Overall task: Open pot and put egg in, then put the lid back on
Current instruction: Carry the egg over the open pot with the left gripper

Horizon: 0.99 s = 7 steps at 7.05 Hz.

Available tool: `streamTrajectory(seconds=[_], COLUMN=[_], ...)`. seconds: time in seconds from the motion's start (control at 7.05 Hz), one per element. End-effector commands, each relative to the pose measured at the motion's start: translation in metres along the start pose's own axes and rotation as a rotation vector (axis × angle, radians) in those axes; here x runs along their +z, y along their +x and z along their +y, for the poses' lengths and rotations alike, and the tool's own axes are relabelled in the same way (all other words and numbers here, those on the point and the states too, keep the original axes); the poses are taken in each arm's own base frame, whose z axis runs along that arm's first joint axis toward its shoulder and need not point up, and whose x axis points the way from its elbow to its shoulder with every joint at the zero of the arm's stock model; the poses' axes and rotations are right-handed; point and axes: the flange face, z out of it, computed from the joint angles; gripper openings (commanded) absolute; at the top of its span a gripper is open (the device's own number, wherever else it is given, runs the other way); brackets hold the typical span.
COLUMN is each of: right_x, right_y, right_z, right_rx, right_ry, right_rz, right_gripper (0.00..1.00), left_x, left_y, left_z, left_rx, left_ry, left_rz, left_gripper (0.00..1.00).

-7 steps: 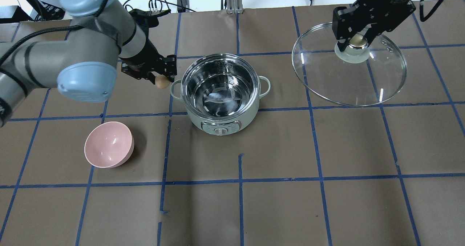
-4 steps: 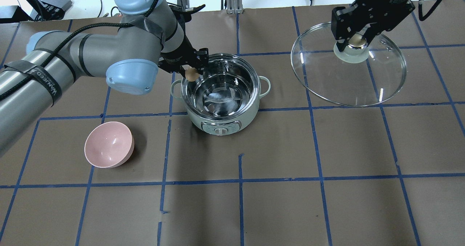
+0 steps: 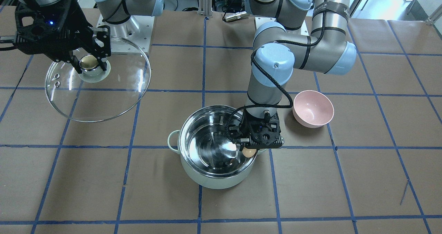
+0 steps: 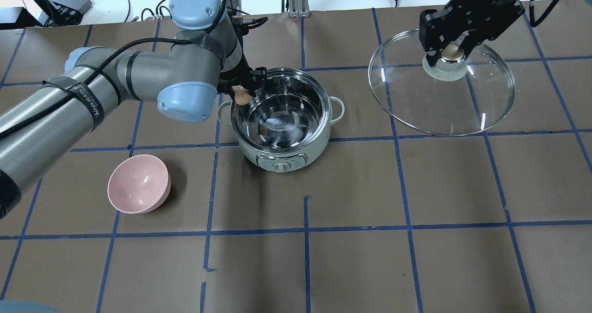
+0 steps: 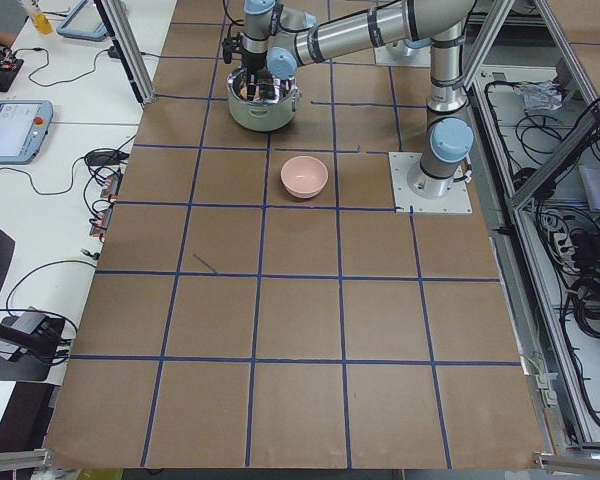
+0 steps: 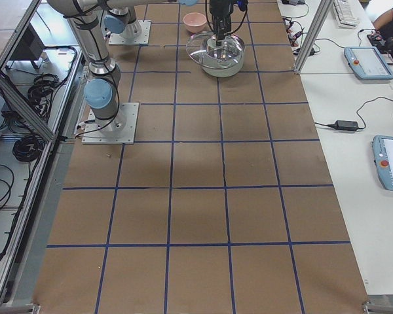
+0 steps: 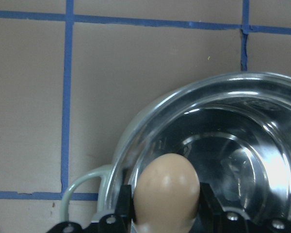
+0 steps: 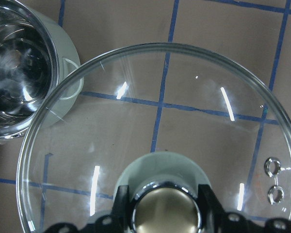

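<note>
Steel shines inside the wide, shallow pale mint-green pot (image 3: 210, 183) in the front-facing view. The pot stands uncovered on the brown-paper table (image 3: 345, 185), which is taped into a blue grid. At the pot's 3 o'clock rim the left gripper (image 3: 249, 151) is clamped on the small brown-tan oval egg (image 3: 249, 152), which hangs over the rim's edge. A round pink bowl (image 3: 313, 109) sits at the pot's 2 o'clock, apart from it. Towards 10 o'clock, well apart, the right gripper (image 3: 90, 65) is closed on the gold-beige knob (image 3: 88, 62) of the large clear glass lid (image 3: 103, 99) with its metal rim.

From overhead the egg shows at the pot's 10 o'clock, over the rim (sides flip against the front camera). The lid lies towards 2 o'clock from the pot and the bowl towards 8 o'clock.

In the left-end view the pot and the left arm stand far off at 12 o'clock, with the bowl nearer. The egg is too small to make out.

In the right-end view the lid overlaps the pot at 12 o'clock, and neither grip can be judged there.

On the left wrist camera the egg fills the 6 o'clock edge, pinched between two black fingers (image 7: 207, 203). The pot's rim and shiny interior lie beyond it, and one loop handle shows at 7 o'clock.

On the right wrist camera the knob sits at 6 o'clock between the fingers. The glass spreads across the frame, with two small holes at 4 o'clock and the pot at 10 o'clock.
</note>
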Motion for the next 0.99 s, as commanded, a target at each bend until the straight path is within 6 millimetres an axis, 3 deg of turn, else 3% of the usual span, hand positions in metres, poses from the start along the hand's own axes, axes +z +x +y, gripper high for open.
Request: streamTrajectory(seconds=[0.0,0.14,0.43,0.71,0.85], right_x=[0.001,-0.001,-0.003,0.002,0.007], right_y=[0.0,-0.002,-0.03,-0.032,-0.03], right_z=[-0.001,-0.004,-0.024,-0.028,-0.032], right_rx=[-0.001,-0.005,-0.048,-0.053,-0.051], right_ry=[-0.001,0.02,0.062,0.054,0.046], right_rz=[-0.001,0.001,0.007,0.003,0.0], right_gripper=[0.05,0.05,0.06,0.07,0.07], left_x=[0.009,0.005,0.021,0.027,0.031], left_y=[0.022,0.035,0.036,0.038,0.036], left_z=[0.011,0.016,0.02,0.025,0.028], left_rx=[0.02,0.046,0.029,0.04,0.049], left_ry=[0.002,0.013,0.004,0.003,-0.003], left_rz=[-0.049,-0.056,-0.121,-0.165,-0.178], left_gripper=[0.05,0.05,0.05,0.07,0.66])
